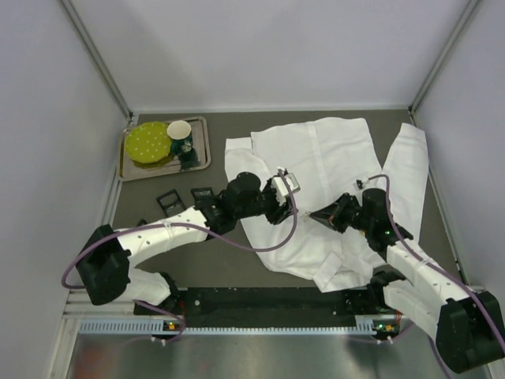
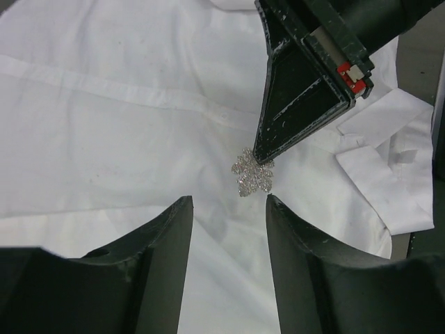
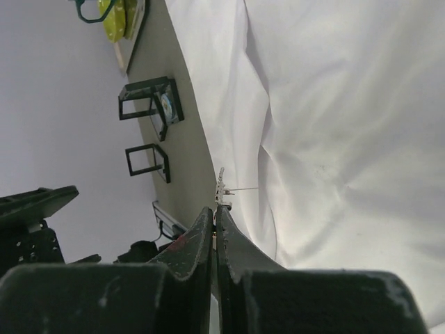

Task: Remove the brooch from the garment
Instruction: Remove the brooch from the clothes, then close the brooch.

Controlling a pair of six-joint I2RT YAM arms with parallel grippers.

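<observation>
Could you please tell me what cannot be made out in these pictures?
- Brooch clasp: left wrist view, covered by the right end effector tip.
- Brooch, top view: too small to find.
- Garment front, lower part: top view, hidden by the right arm.
- Tray contents: right wrist view, cut off at the top edge.

1. A dark table [image 1: 229,126].
2. A creased white shirt [image 1: 331,158] spreads over its right half (one sleeve along the right edge).
3. A metal tray [image 1: 199,133] sits far left.
4. Two black frames [image 1: 170,201] lie beside it.
</observation>
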